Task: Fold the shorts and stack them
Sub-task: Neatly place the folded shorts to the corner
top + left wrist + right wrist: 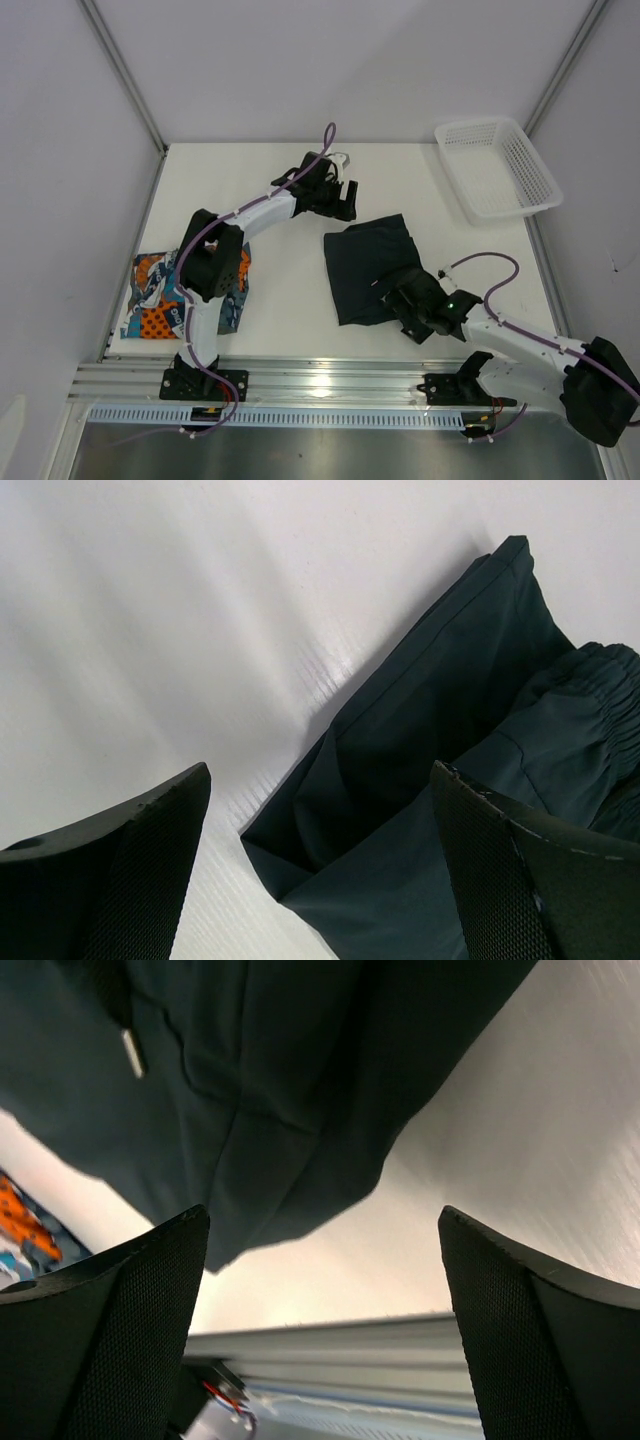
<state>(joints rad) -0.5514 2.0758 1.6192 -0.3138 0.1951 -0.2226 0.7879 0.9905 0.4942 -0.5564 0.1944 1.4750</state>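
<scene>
Navy-teal shorts (372, 262) lay loosely folded in the middle of the tabletop (285, 300), and the printed pair (150, 300) sat at the left edge beside the left arm's base. Both hands stood wide apart and empty, the left hand (342, 205) just past the dark pair's far corner and the right hand (402, 300) at its near edge. My worry was that a pinch catching only the top layer would drag the fold open and leave a lopsided bundle to stack.
</scene>
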